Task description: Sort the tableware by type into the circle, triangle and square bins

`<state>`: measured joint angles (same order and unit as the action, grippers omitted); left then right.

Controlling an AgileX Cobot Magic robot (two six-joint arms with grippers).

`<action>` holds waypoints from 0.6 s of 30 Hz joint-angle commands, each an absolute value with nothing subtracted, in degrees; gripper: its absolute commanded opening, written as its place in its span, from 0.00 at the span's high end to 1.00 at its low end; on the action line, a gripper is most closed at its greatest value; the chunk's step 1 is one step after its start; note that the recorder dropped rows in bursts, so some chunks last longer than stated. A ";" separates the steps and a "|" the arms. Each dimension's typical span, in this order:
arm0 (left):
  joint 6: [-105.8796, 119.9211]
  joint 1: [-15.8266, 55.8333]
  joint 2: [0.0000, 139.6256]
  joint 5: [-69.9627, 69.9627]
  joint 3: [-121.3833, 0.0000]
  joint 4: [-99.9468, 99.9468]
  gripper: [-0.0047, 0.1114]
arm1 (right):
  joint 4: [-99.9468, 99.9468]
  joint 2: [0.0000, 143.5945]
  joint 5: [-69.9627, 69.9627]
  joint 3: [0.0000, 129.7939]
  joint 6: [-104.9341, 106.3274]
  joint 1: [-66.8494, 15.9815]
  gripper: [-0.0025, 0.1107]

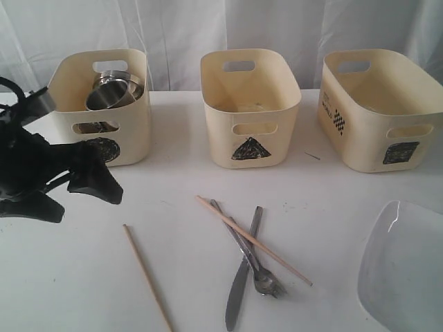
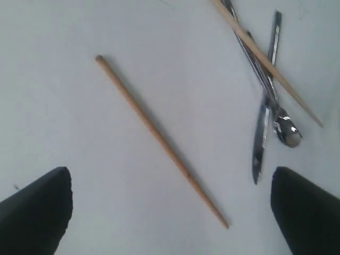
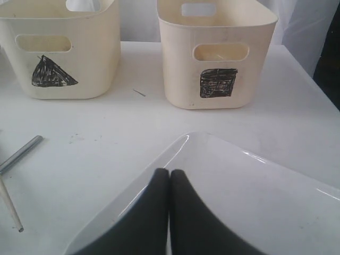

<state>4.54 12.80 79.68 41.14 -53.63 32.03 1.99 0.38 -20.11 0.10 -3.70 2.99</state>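
Across the back of the white table (image 1: 173, 187), three cream tubs are lined up in the exterior view: the circle tub (image 1: 135, 124) at upper left, the triangle tub (image 1: 250, 104) in the middle and the square tub (image 1: 374, 131) at upper right, its far corner cut off by the frame. Steel cups (image 1: 114, 93) are seen tilted inside the circle tub, but their number cannot be made out; the contents of the other two tubs are hidden by the walls. At lower centre, a knife (image 1: 239, 287) and a fork (image 1: 257, 271) are crossed, and one chopstick (image 1: 252, 240) is laid over them. A second chopstick (image 1: 147, 277) is left alone at lower left, its end cut off. The white plate (image 1: 405, 270) is only partly shown at lower right. The left gripper (image 2: 170, 175) is held wide open above the lone chopstick, with nothing grasped. The right gripper (image 3: 169, 178) is pressed shut over the plate's rim, with nothing seen between its fingers.
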 commanded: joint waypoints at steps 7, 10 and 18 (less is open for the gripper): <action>-5.16 12.65 79.43 50.71 -49.61 3.69 0.66 | 2.14 0.00 -20.00 0.00 -3.70 2.89 0.98; -5.42 12.65 78.69 52.73 -49.38 -0.41 0.95 | 2.14 0.00 -20.00 0.00 -3.70 2.89 0.98; -5.90 12.65 61.63 38.87 -49.38 -8.11 0.96 | 2.14 0.00 -20.00 0.00 -3.70 2.89 0.98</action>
<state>-5.52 12.80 68.33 43.37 -49.64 -2.60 1.99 0.38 -20.11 0.10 -3.70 2.99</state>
